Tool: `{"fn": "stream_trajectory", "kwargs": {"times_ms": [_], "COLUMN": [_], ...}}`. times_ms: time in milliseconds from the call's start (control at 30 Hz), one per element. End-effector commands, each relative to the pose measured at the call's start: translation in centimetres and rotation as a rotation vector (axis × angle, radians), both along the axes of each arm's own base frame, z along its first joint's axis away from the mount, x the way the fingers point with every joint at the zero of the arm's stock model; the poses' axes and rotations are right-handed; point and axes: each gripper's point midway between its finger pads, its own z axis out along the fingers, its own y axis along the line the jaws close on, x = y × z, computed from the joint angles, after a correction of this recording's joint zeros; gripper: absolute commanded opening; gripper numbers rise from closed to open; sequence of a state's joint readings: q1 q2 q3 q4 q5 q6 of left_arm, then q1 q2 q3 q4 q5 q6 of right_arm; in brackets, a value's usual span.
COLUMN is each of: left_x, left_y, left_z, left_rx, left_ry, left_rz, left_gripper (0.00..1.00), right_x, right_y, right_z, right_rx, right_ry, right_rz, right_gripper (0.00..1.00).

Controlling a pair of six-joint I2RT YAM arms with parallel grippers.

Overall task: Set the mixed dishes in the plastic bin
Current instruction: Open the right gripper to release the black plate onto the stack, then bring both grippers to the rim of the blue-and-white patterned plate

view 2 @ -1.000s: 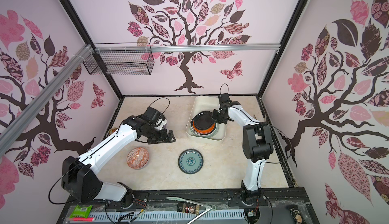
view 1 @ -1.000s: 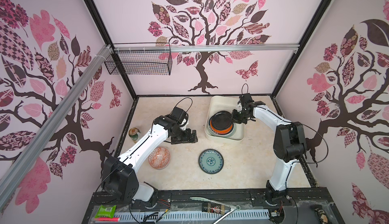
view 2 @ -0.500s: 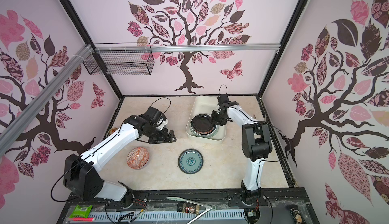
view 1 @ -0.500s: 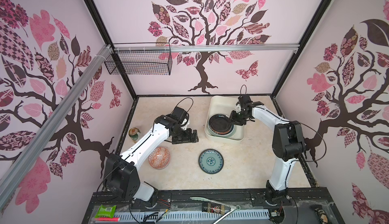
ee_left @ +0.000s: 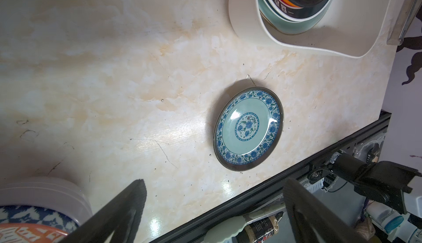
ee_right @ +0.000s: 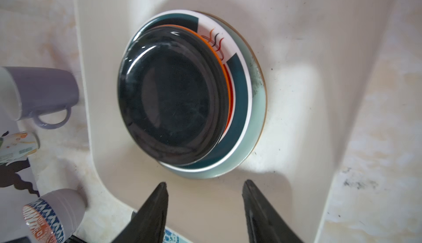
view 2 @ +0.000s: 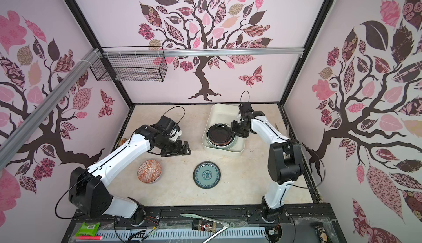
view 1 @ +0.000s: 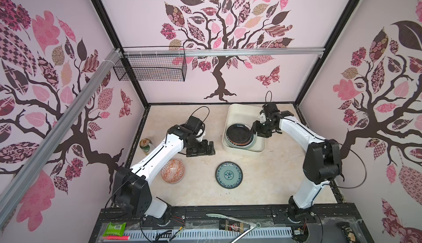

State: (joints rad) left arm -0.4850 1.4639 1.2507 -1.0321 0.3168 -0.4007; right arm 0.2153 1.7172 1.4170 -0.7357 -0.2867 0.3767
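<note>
The plastic bin (view 1: 242,114) stands at the back right in both top views. In it lies a stack of plates with the black plate (ee_right: 171,98) on top. Under it show the orange plate's rim (ee_right: 225,75), a white plate (ee_right: 242,89) and a pale green one (ee_right: 259,120). My right gripper (ee_right: 205,187) hangs open just off the stack's edge, holding nothing. On the table lie the mint-green flowered plate (view 1: 228,174) and the red-patterned bowl (view 1: 172,171). My left gripper (view 1: 201,149) hovers open and empty above the table, left of the bin. The lavender mug (ee_right: 43,91) lies outside the bin.
A green drink can (view 1: 145,146) stands by the left wall. A black wire basket (view 1: 150,67) hangs on the back rail. Tongs (view 1: 230,219) and clutter lie on the black front ledge. Walls close in the table on three sides.
My right gripper has opened and let go of the black plate, which now lies flat on the stack and covers the orange plate. The left arm has barely moved.
</note>
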Motion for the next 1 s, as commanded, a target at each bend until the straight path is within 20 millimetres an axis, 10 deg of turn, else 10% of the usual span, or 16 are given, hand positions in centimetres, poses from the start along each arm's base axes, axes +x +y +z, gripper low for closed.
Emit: {"fn": "stream_trajectory", "kwargs": {"times_ms": [0,267,567,967], "left_x": [-1.1,-4.2,-5.2,-5.0], "left_y": [-0.1,-2.0,-1.9,-1.4], "left_z": [-0.2,-2.7,-3.5,-6.2], "left_rx": [-0.004,0.017,0.002,0.008], "left_ry": [-0.003,0.034,0.040,0.032], "left_rz": [0.003,-0.034,-0.015,0.044], "left_gripper": [0.98,0.98,0.98,0.97], "right_x": [-2.5,-6.1,-11.7,-16.4], "right_y": [0.6,1.6,2.2,0.6], "right_z": [3.1,2.9,2.2,2.7], "right_rx": [0.034,-0.003,0.026,0.039], "right_ry": [-0.037,-0.009,0.017,0.033], "right_rz": [0.047,0.109,0.156,0.135], "right_gripper": [0.59,0.65,0.99,1.00]}}
